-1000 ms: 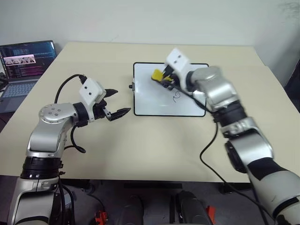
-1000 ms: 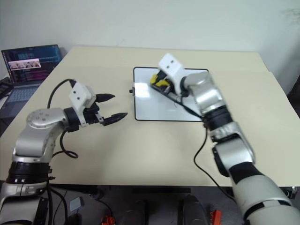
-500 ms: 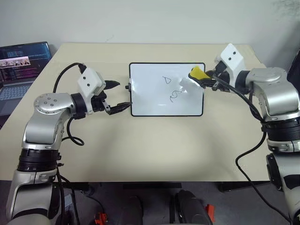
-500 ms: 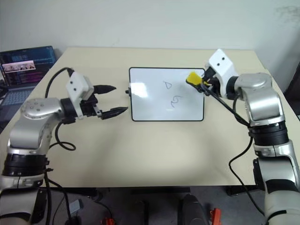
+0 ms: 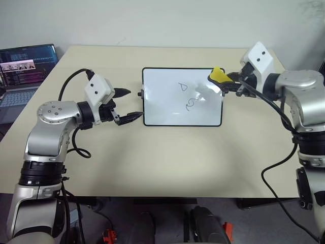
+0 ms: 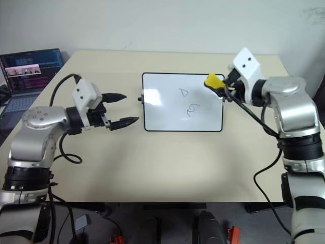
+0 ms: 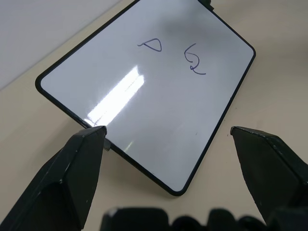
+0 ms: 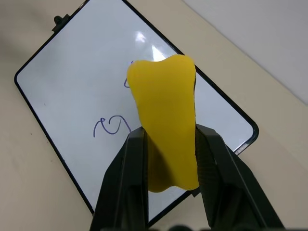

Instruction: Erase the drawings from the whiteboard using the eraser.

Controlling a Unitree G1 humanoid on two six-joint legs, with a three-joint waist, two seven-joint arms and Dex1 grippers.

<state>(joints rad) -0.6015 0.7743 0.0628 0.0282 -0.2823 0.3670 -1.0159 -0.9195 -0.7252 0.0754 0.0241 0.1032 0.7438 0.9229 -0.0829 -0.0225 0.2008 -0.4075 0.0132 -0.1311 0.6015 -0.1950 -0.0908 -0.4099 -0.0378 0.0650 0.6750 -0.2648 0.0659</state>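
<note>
Right pincer (image 5: 227, 81) squeezes the yellow eraser (image 5: 217, 75) at the whiteboard's (image 5: 167, 109) right edge.
Left pincer (image 5: 129, 104), spread wide and empty, waits by the left edge, maybe to steady it; two drawings (image 5: 186, 95) remain.

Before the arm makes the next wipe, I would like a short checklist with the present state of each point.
1. Yellow eraser gripped by right gripper: ok.
2. Glossy white whiteboard with black frame flat on beige table: ok.
3. Dark marker drawings all erased: not ok, a triangle and a squiggle remain.
4. Eraser touching board: not ok, it hangs at the board's right edge.
5. Left gripper open beside the board's left side: ok.
</note>
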